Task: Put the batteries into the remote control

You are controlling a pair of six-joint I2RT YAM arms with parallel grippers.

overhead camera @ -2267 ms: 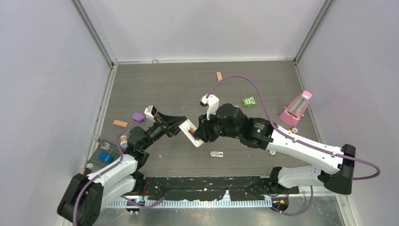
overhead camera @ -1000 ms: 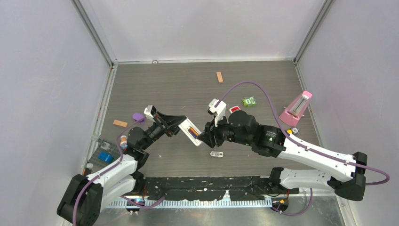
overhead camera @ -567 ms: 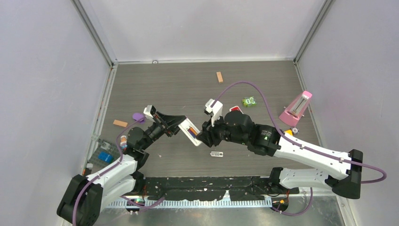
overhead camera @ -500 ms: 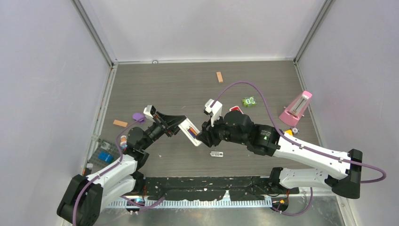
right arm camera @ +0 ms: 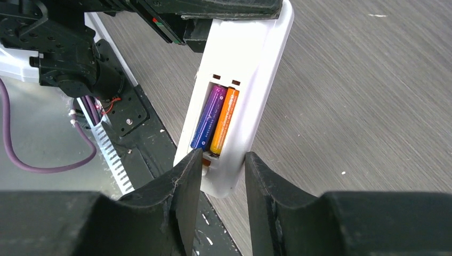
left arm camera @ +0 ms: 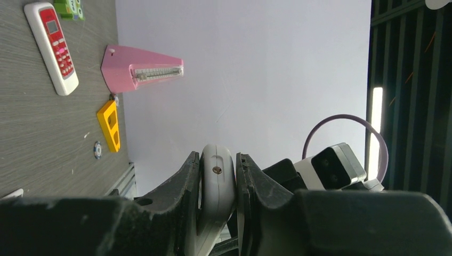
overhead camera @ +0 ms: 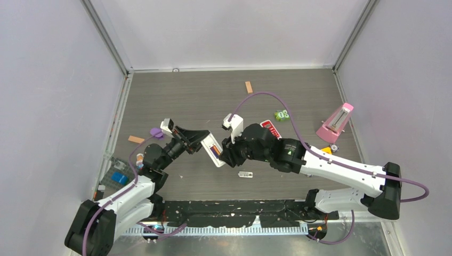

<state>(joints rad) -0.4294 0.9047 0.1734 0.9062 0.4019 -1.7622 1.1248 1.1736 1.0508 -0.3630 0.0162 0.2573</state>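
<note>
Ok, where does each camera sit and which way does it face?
Top external: above, behind the bases, looking down on the table; left hand and right hand meet at the remote control.
Left wrist: on left arm, rolled sideways, facing red-faced remote and pink metronome; own fingers clamp the remote control.
Right wrist: on right arm, facing the remote control's open back, batteries seated; own fingers flank it.
Shared: all see the remote control.
</note>
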